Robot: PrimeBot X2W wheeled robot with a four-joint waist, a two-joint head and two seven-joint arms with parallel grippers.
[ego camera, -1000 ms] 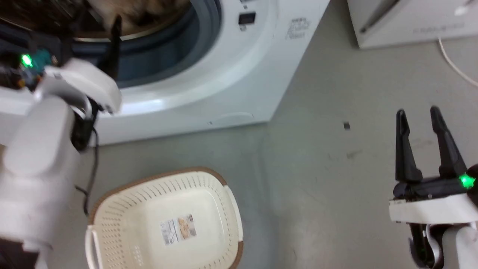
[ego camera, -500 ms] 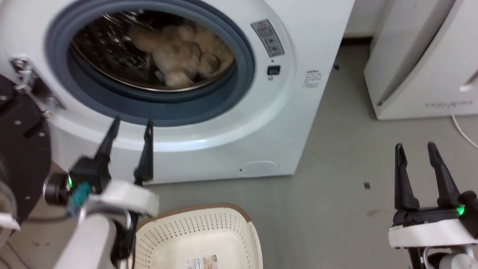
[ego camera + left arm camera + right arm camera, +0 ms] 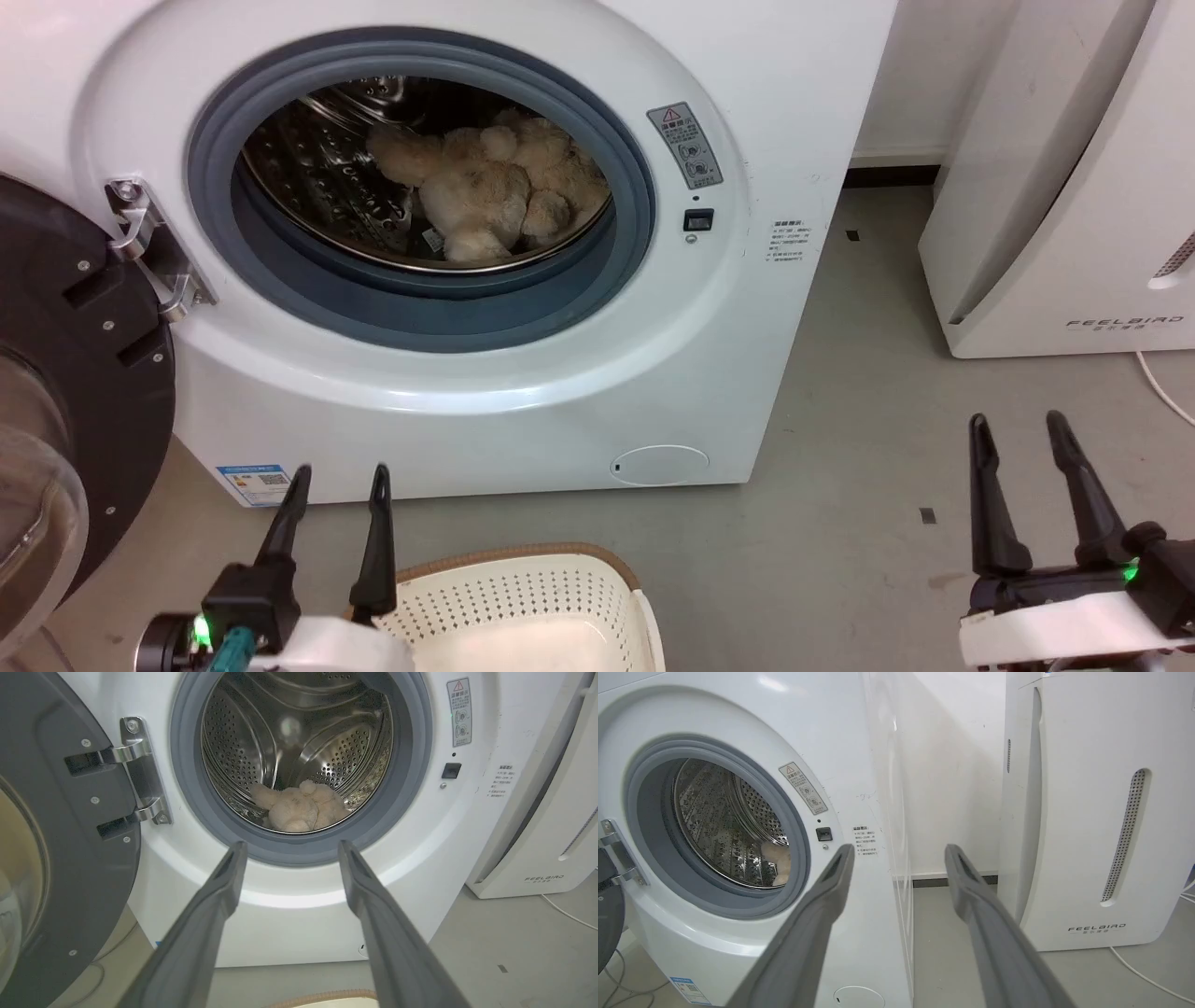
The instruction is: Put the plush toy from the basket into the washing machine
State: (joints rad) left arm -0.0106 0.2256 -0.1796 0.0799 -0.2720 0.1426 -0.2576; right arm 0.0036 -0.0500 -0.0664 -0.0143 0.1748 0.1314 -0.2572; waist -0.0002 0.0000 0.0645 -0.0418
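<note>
The beige plush toy (image 3: 495, 191) lies inside the steel drum of the white washing machine (image 3: 523, 392), low in the drum in the left wrist view (image 3: 299, 807); a sliver of it shows in the right wrist view (image 3: 777, 861). The black-framed door (image 3: 65, 411) hangs open at the left. The cream basket (image 3: 532, 611) stands on the floor before the machine with nothing seen in it. My left gripper (image 3: 338, 476) is open, outside the machine, beside the basket's left rim. My right gripper (image 3: 1016, 425) is open over the floor at the lower right.
A white FEELBIRD appliance (image 3: 1064, 187) stands to the right of the washer, with a white cable (image 3: 1162, 383) on the grey floor beside it. A narrow gap (image 3: 952, 877) runs between the two appliances. The open door takes up the left side.
The head camera has tilted up, bringing the drum into full view. My left gripper has drawn back from the drum opening, leaving the toy inside.
</note>
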